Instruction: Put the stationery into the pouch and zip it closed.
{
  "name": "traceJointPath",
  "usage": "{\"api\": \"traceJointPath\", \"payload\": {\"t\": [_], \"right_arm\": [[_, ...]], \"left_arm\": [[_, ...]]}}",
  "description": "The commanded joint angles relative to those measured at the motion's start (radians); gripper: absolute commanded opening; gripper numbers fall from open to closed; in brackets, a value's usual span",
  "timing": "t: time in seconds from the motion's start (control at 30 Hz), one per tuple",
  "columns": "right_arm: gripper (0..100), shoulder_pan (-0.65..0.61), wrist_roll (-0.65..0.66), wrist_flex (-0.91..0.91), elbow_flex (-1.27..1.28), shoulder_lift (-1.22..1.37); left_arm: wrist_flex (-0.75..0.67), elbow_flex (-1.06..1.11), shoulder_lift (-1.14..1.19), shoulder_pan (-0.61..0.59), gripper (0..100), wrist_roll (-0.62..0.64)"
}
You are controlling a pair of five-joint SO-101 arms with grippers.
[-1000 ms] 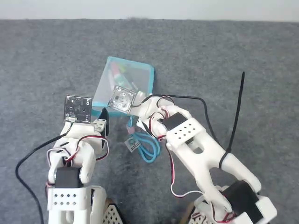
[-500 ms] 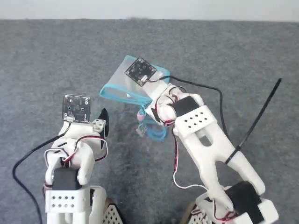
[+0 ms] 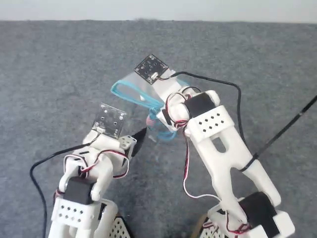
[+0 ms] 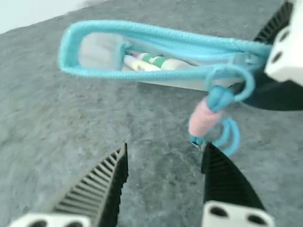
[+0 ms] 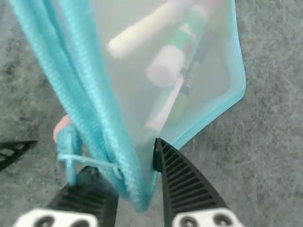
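A translucent pouch (image 3: 134, 89) with turquoise zipper trim hangs tilted above the grey table, its mouth gaping. My right gripper (image 5: 137, 189) is shut on the pouch's (image 5: 165, 71) zipper-end corner. Pens and markers (image 5: 165, 61) lie inside; in the left wrist view these pens (image 4: 151, 61) show through the pouch (image 4: 142, 40) mouth. A pink zipper pull (image 4: 206, 120) with a turquoise cord loop (image 4: 229, 137) dangles from that end. My left gripper (image 4: 163, 161) stands open just below and short of the pull, touching nothing. From above, the left gripper (image 3: 140, 136) sits beside the pink pull (image 3: 150, 120).
Grey carpet-like cloth (image 3: 59, 64) covers the table all round. A black cable (image 3: 277, 139) from the right arm runs off to the right. A pale wall edge (image 3: 158, 10) lies along the far side.
My right arm raised the pouch off the table and carried it back and to the right. The left arm then swung right toward the dangling zipper pull.
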Motion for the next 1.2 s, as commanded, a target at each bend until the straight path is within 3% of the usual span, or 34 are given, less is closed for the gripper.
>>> {"api": "traceJointPath", "payload": {"t": [0.0,0.13,0.53,0.67,0.87,1.03,1.17], "right_arm": [[0.7,-0.073,-0.017,0.064,-0.058,-0.054],[0.7,-0.137,-0.052,0.085,-0.061,-0.067],[0.7,-0.163,-0.026,0.081,0.052,-0.259],[0.7,-0.182,-0.014,0.018,0.123,-0.260],[0.7,-0.145,0.026,-0.010,0.186,-0.257],[0.7,-0.062,0.044,-0.091,0.282,-0.257],[0.7,-0.007,0.092,-0.110,0.341,-0.257]], "left_arm": [[0.003,-0.012,-0.008,0.020,26,-0.009],[-0.002,-0.010,-0.006,0.023,26,-0.009],[-0.086,0.071,-0.012,0.064,25,-0.005],[-0.089,0.070,-0.012,0.064,19,-0.008],[-0.089,0.068,-0.012,0.064,0,-0.061],[-0.084,0.067,-0.012,0.052,1,-0.072],[-0.089,0.062,-0.012,-0.035,1,-0.072]]}}
